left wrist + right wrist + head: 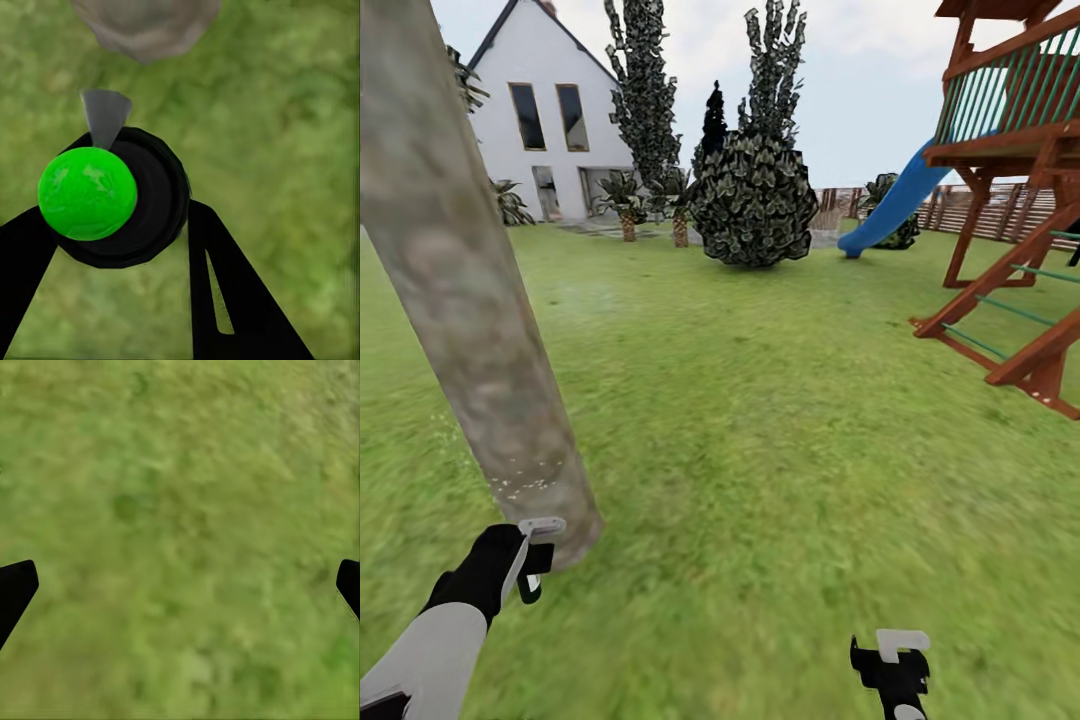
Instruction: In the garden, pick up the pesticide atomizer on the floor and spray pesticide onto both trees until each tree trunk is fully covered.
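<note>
You are standing on the lawn of the garden, with the white house, a round dark bush and the wooden play frame with its blue slide well off across the grass. The biggest thing close to you is the tree trunk, a thick mottled tan-grey column leaning across the left of the head view and meeting the ground just ahead of your left gripper. A scatter of white pesticide specks shows low on the bark; higher up the bark looks bare, so I judge the coverage far from finished. Your left arm is the nearer one by a long way: its jaws are pinched on the pesticide atomizer, seen in the left wrist view as a dark round body with a bright green ball on it and a grey nozzle aimed at the trunk's base. So the trunk lies straight ahead of the nozzle, close, its long axis running upward from there; the coming spray probably needs the aim lifted along that axis. Your right gripper hangs low over bare grass, jaws spread wide and holding nothing.
</note>
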{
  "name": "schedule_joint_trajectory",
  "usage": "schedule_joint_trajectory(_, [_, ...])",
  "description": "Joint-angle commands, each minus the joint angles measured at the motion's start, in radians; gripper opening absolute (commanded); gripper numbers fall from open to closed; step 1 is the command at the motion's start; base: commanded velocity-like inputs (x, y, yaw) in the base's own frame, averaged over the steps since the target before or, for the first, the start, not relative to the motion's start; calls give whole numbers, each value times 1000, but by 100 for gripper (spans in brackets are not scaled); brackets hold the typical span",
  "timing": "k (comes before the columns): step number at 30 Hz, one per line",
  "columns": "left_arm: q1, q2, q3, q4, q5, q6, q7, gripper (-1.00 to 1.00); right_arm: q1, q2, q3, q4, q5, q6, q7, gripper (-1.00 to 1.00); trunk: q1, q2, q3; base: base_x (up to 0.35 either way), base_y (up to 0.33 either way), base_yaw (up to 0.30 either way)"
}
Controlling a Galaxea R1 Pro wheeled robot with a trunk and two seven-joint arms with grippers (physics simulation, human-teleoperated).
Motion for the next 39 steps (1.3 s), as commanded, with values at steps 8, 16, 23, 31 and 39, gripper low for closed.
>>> schedule_joint_trajectory(8, [0,-2,4,-1,-8,3,-7,-100,0,0,9,0,-9,-2,-2,100,0,0,-1,172,-254,272])
schedule_joint_trajectory(16, [-1,12,4,-3,-10,6,-7,-100,0,0,9,0,-9,-3,-2,100,0,0,-1,112,-215,275])
schedule_joint_trajectory(23, [-64,-85,-11,-76,5,40,-37,-100,0,-1,8,0,-9,-2,-2,100,0,0,-1,1,-5,60])
schedule_joint_trajectory(31, [-127,95,-4,-79,10,85,-44,-100,0,-3,8,0,-9,-3,-2,100,0,0,-1,0,0,0])
schedule_joint_trajectory(39, [-143,101,-9,-78,14,99,-44,-100,0,-3,8,0,-9,-3,-2,100,0,0,-1,0,0,203])
